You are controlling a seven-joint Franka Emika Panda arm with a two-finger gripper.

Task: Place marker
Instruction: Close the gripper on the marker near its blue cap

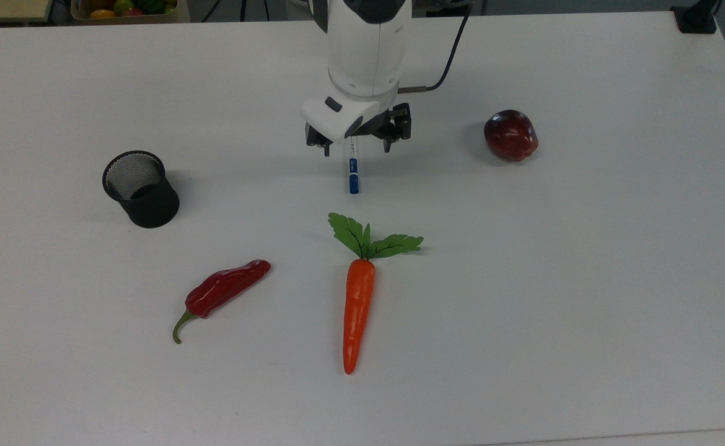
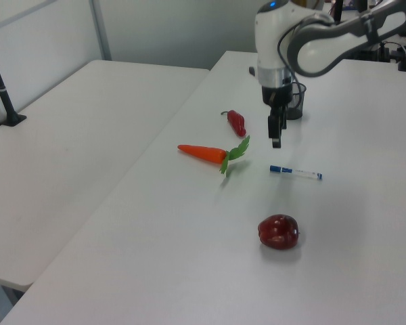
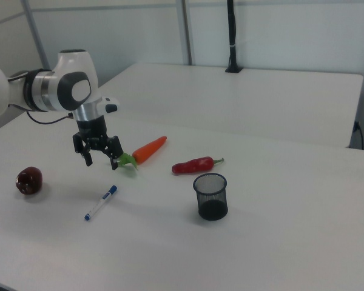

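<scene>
surface (image 1: 585, 279): white and wide, carrying all 5 loose things, well apart from one another.
arm (image 1: 365, 49): white Panda reaching in from 12 o'clock in the top view, wrist pointing down.
end effector (image 1: 356, 148): fingers spread wide and holding nothing; it hangs above the marker's upper half in the top view, 1 finger to each side of the barrel. The right view shows it (image 3: 100, 159) clear of the surface.
carrot (image 1: 357, 306): orange with green leaves, at 6 o'clock from the marker in the top view, tip pointing to 6.
pepper (image 1: 223, 291): red with a green stem, at about 7 o'clock from the marker.
cup (image 1: 141, 189): black mesh, upright, mouth open, at about 9 o'clock from the marker.
apple (image 1: 511, 135): dark red, at about 3 o'clock from the marker.
marker (image 1: 353, 173): white barrel with blue ends, lying flat on the surface near its middle, running 12 to 6 in the top view; nothing touches it.
step: the approach to the grasp, as I judge it; the pick is not yet made.
next move: likely a straight descent with the fingers astride the barrel, then a close across its width. The mesh cup looks the likeliest place to put it.
</scene>
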